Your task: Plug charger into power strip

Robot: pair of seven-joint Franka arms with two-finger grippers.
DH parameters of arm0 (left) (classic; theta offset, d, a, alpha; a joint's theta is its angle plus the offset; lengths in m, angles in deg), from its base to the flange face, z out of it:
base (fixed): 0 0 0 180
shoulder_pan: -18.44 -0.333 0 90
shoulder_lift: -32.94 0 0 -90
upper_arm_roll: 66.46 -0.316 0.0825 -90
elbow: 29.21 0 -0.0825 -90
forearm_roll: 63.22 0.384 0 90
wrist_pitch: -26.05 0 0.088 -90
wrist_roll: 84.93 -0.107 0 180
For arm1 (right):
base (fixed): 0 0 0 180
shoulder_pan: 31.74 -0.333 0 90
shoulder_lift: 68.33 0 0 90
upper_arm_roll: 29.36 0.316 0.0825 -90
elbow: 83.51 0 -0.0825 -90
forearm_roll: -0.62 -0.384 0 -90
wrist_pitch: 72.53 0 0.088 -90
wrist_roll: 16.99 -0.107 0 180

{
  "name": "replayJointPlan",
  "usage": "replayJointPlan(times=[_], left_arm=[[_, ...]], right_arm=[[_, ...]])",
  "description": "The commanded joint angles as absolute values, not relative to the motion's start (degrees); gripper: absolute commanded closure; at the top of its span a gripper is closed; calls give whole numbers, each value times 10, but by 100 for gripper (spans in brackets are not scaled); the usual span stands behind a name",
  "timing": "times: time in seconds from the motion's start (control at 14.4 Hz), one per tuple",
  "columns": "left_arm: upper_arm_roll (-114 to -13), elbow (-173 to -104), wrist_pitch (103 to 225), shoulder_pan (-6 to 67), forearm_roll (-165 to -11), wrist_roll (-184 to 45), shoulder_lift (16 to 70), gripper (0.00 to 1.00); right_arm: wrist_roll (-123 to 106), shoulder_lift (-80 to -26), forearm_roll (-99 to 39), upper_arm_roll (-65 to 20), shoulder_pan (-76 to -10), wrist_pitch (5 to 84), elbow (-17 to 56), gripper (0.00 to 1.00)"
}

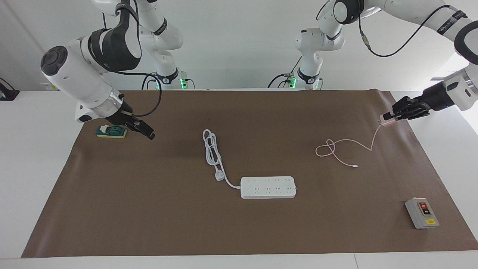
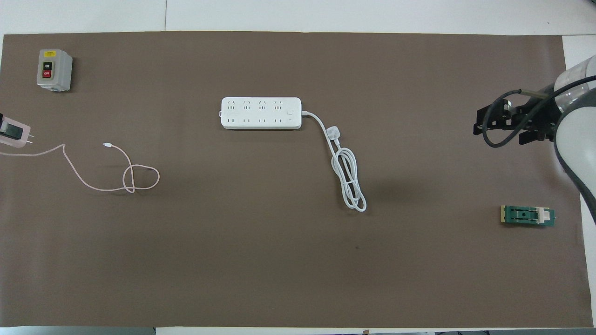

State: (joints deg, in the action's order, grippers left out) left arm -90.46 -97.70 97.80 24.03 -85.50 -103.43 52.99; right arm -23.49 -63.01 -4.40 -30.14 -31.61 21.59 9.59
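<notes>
The power strip [image 1: 268, 187] lies mid-mat [image 1: 239, 231] with its coiled cord [image 1: 213, 149] nearer the robots, the charger cable [image 1: 338, 149] toward the left arm's end (switch box [image 1: 422, 213] farther out), the green block [image 1: 111, 131] at the right arm's end.

You see the power strip [image 2: 260, 113] mid-mat, its white cord [image 2: 347, 177] coiled nearer the robots. The left gripper [image 2: 7, 132] grips the charger [image 2: 16, 136] at the mat's edge, pink cable [image 2: 111, 174] trailing.

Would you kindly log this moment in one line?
left gripper: holds charger | right gripper: open, empty | power strip: no charger plugged
</notes>
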Motion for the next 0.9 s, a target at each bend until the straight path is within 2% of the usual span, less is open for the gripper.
replayJointPlan(times=[0.0,0.28,0.42,0.62,0.83], left_arm=[[-912,-965,963,268,-812,-1036,529,100],[-911,-965,968,274,-781,-1027,525,100],[-912,-963,987,300,-780,-1005,531,100],[-911,-963,1007,337,-770,-887,530,100],[-910,-963,1010,367,-774,-709,536,100]], right_arm=[[-154,-674,-11,-294,-309,199,109,0],[-83,-703,23,-294,-308,183,109,0],[-80,-718,23,-294,-307,156,108,0],[-81,-732,23,-292,-304,114,110,0],[-81,-731,18,-291,-291,114,109,0]])
